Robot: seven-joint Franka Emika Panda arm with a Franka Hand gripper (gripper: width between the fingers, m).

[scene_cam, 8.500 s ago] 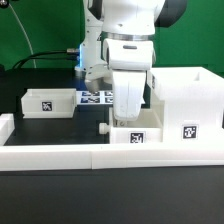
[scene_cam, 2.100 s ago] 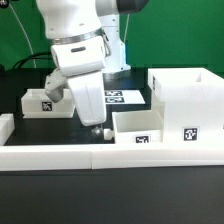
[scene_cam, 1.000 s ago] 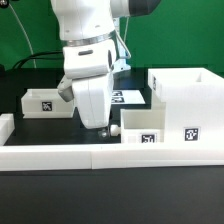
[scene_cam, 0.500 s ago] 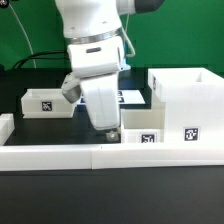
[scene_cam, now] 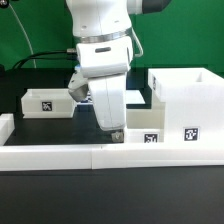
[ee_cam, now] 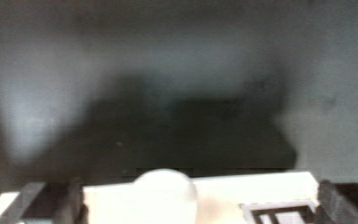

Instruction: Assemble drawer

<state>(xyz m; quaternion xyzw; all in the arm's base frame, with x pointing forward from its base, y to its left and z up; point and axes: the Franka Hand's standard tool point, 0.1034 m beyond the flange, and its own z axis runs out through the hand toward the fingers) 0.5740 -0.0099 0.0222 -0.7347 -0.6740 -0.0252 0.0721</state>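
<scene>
One shallow white plastic tray (scene_cam: 138,133) sits partly inside the tall white open-fronted casing (scene_cam: 185,95); my pincer (scene_cam: 117,135) straddles it, jaws wide, gripping nothing, presumably so I can push it further into that casing.

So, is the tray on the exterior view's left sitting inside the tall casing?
No, that tray stands by itself, clearly apart from the casing on the exterior view's right.

a robotics lab: green backdrop (scene_cam: 190,35), black table (scene_cam: 110,195), tag-marked casing (scene_cam: 195,110).
</scene>
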